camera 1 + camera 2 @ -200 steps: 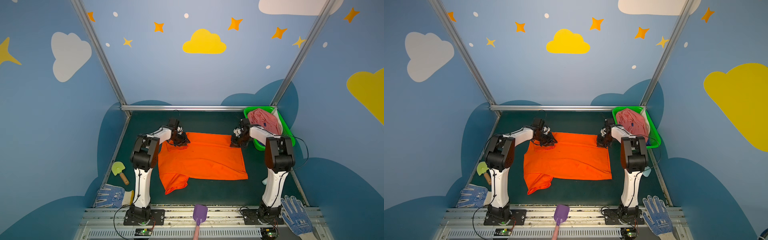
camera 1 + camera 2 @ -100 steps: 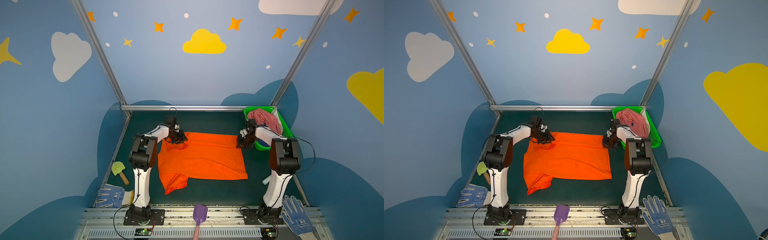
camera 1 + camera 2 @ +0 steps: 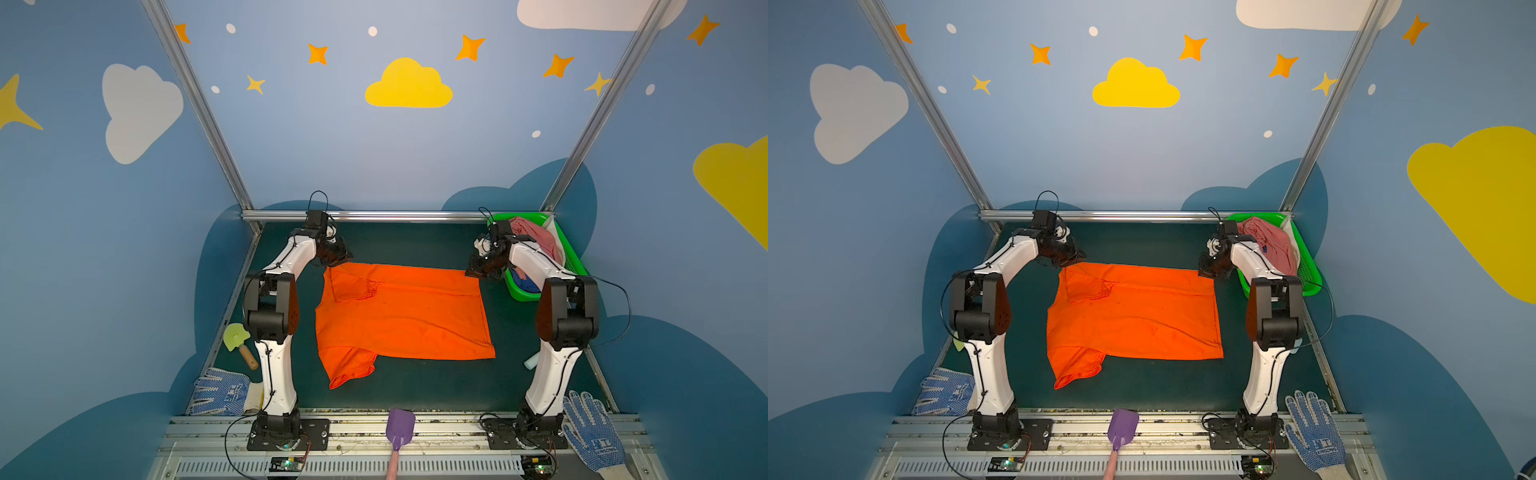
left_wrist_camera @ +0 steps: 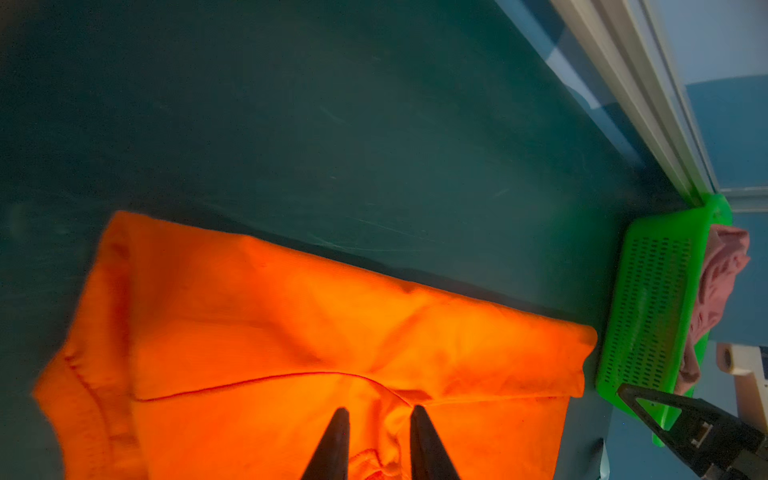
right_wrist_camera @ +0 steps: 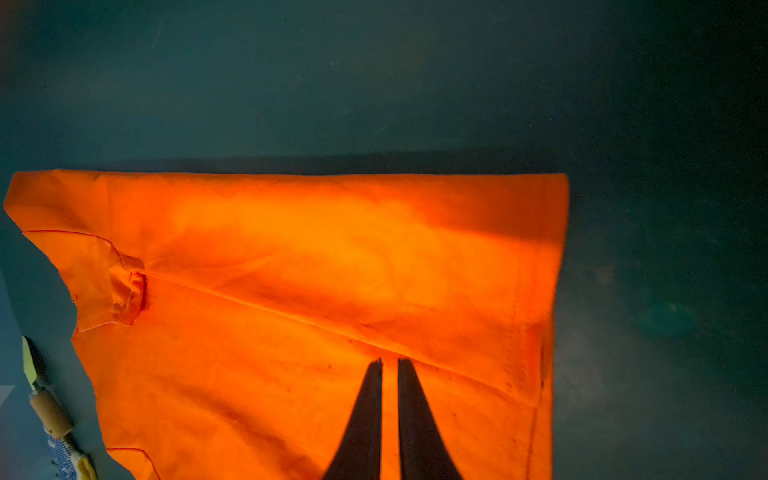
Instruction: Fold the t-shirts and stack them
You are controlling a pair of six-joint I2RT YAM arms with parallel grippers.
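Note:
The orange t-shirt point(image 3: 399, 320) point(image 3: 1133, 320) lies spread on the dark green table, its far edge folded over in a strip and one sleeve sticking out at the near left. My left gripper point(image 3: 338, 259) point(image 4: 379, 411) is at the shirt's far left corner, its jaws narrowly apart and empty above the orange cloth point(image 4: 291, 316). My right gripper point(image 3: 476, 272) point(image 5: 389, 361) is at the far right corner, shut, its tips over the folded strip's edge point(image 5: 291, 270). A pink t-shirt point(image 3: 536, 237) and a dark blue one point(image 3: 525, 282) lie in the green basket point(image 3: 575, 257).
Blue-dotted gloves lie at the near left point(image 3: 220, 392) and near right point(image 3: 592, 428). A purple scoop point(image 3: 400, 424) rests on the front rail. A yellow-green trowel point(image 3: 239, 340) lies left of the left arm. A metal rail point(image 3: 374, 215) bounds the back.
My left gripper has moved back and left to the shirt's far left corner and its jaws have narrowed. The right gripper has shifted only slightly. The shirt lies as before.

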